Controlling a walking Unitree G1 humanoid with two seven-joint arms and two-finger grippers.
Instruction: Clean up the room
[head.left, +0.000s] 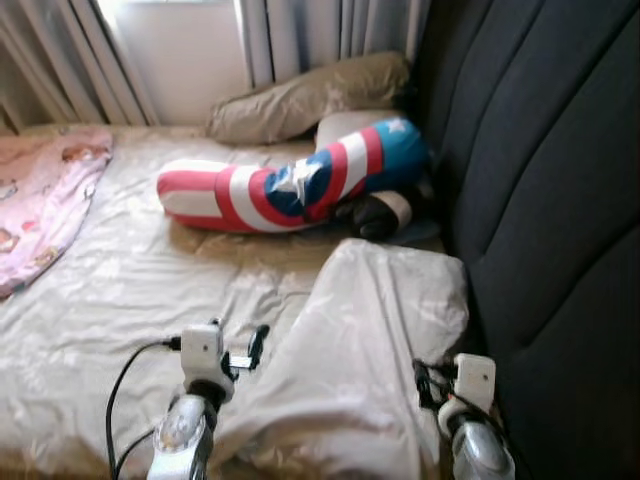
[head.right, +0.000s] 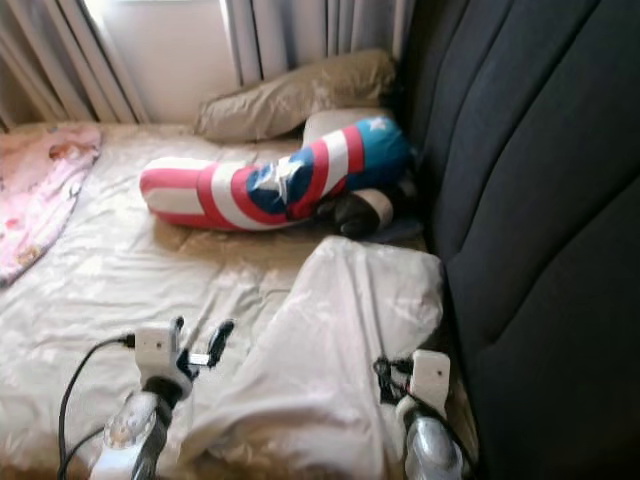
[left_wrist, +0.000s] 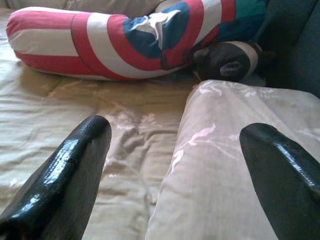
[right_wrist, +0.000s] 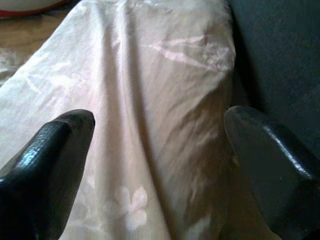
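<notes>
A pale cream pillow (head.left: 380, 330) lies on the bed's beige sheet (head.left: 150, 290), its right side against the dark headboard (head.left: 550, 200). My left gripper (head.left: 240, 348) stands open at the pillow's left edge; in the left wrist view its fingertips (left_wrist: 95, 130) straddle that edge. On the pillow's right side, close to the headboard, my right gripper (head.left: 428, 382) is open, and the pillow (right_wrist: 150, 100) lies below its fingers (right_wrist: 60, 135). Behind the pillow lies a red, white and blue bolster (head.left: 290, 185) with a star.
A tan pillow (head.left: 310, 95) lies at the back under the curtains (head.left: 300, 35). A black and white soft thing (head.left: 380, 213) sits beside the bolster. A pink blanket (head.left: 40, 195) covers the bed's left side. The headboard walls the right side.
</notes>
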